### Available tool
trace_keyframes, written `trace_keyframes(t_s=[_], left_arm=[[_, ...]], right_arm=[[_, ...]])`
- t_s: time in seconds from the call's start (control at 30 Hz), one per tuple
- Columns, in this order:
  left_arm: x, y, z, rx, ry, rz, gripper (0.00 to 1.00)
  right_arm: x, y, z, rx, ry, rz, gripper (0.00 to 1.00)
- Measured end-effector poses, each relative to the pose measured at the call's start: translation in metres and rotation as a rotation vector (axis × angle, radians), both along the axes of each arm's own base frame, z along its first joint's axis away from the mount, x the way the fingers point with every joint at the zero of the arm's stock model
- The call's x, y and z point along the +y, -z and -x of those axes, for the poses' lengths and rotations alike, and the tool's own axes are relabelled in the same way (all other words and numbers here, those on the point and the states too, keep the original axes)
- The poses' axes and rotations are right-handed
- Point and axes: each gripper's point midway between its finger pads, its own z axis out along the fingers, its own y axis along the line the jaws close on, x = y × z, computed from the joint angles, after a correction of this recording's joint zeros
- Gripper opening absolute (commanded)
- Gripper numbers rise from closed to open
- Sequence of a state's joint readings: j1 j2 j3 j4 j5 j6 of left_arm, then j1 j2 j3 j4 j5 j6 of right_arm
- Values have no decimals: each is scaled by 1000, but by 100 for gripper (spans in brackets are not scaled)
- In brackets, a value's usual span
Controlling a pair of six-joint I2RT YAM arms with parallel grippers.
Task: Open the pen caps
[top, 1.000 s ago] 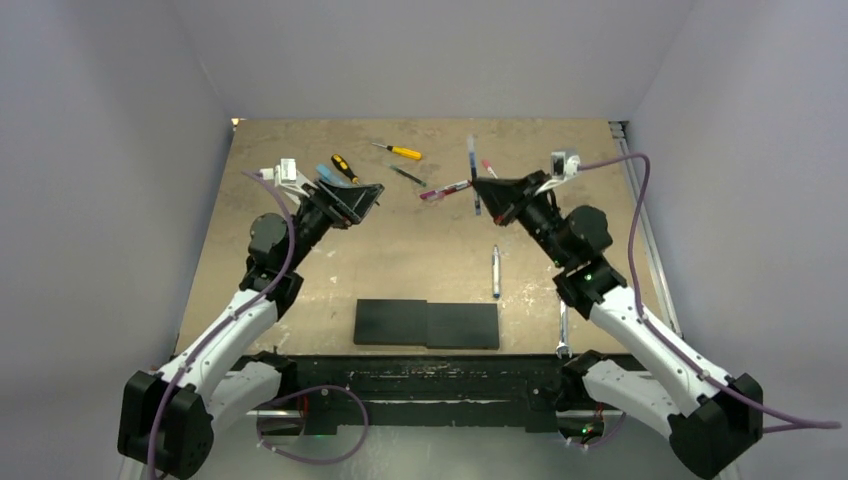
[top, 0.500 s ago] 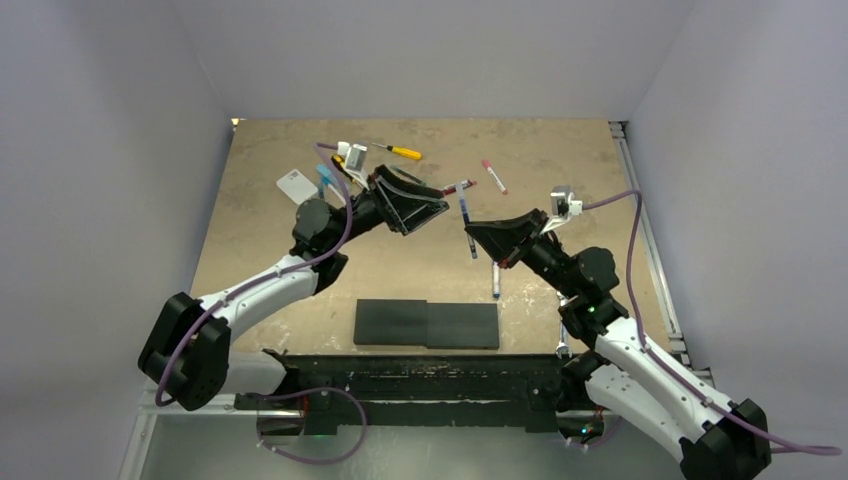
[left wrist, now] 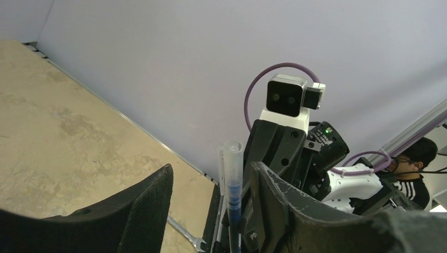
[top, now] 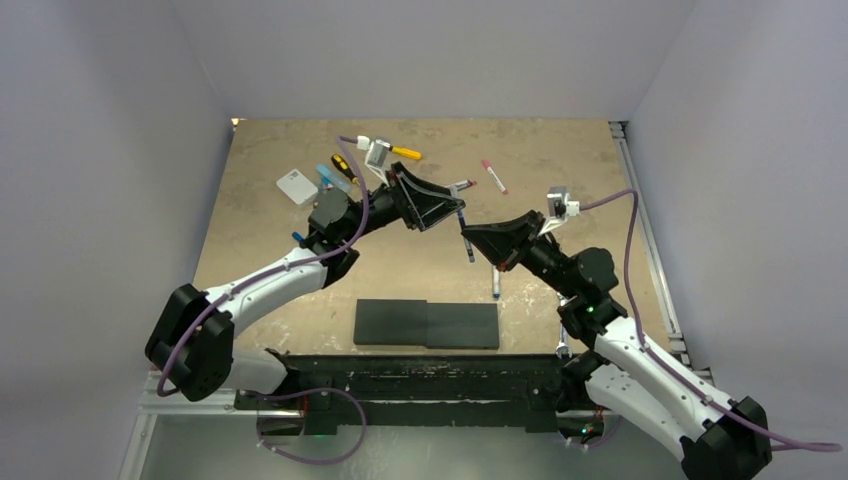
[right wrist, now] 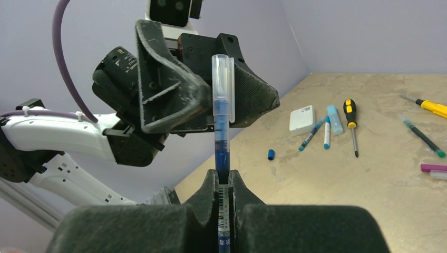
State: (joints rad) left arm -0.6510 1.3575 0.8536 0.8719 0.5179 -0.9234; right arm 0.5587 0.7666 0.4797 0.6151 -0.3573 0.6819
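My right gripper (top: 470, 238) is shut on a blue pen (right wrist: 223, 138) and holds it at a slant above the table, low on its barrel (right wrist: 224, 211). The pen's clear cap (right wrist: 222, 84) is on and points away from the right wrist. My left gripper (top: 452, 210) is open and its two fingers stand on either side of that cap (left wrist: 232, 158). The cap lies close to the right-hand finger (left wrist: 274, 195) and well apart from the left-hand one. A loose blue cap (right wrist: 271, 154) lies on the table.
More pens lie at the back: pink-capped (top: 493, 176), magenta (top: 462, 185), light blue ones (right wrist: 327, 132). A yellow screwdriver (top: 405, 152), a black-and-yellow screwdriver (top: 343, 166) and a white box (top: 297, 186) lie there too. Another pen (top: 495, 282), black blocks (top: 427, 324) and a wrench (top: 563, 343) lie nearer.
My left arm has swung right until its open fingers straddle the pen's cap. My right arm brought the pen nearer and towards the middle, then held almost still.
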Motion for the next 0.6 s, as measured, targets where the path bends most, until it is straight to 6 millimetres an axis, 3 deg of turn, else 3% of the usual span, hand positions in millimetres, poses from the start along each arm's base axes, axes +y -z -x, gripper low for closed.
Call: trace_keyframes(t_s=[0.13, 0.33, 0.4, 0.53, 0.6], left_arm=[[-3, 5, -2, 13, -5, -20, 40], [-5, 3, -3, 3, -10, -23, 37], [-5, 1, -3, 1, -12, -21, 29], [-6, -1, -2, 0, -7, -20, 2], [-8, -2, 1, -1, 1, -18, 0]], right_arm=[[2, 2, 0, 5, -4, 4, 0], [2, 4, -1, 11, -4, 9, 0], [2, 5, -1, 10, -4, 12, 0], [2, 8, -2, 18, -1, 21, 0], [2, 10, -2, 22, 0, 28, 0]])
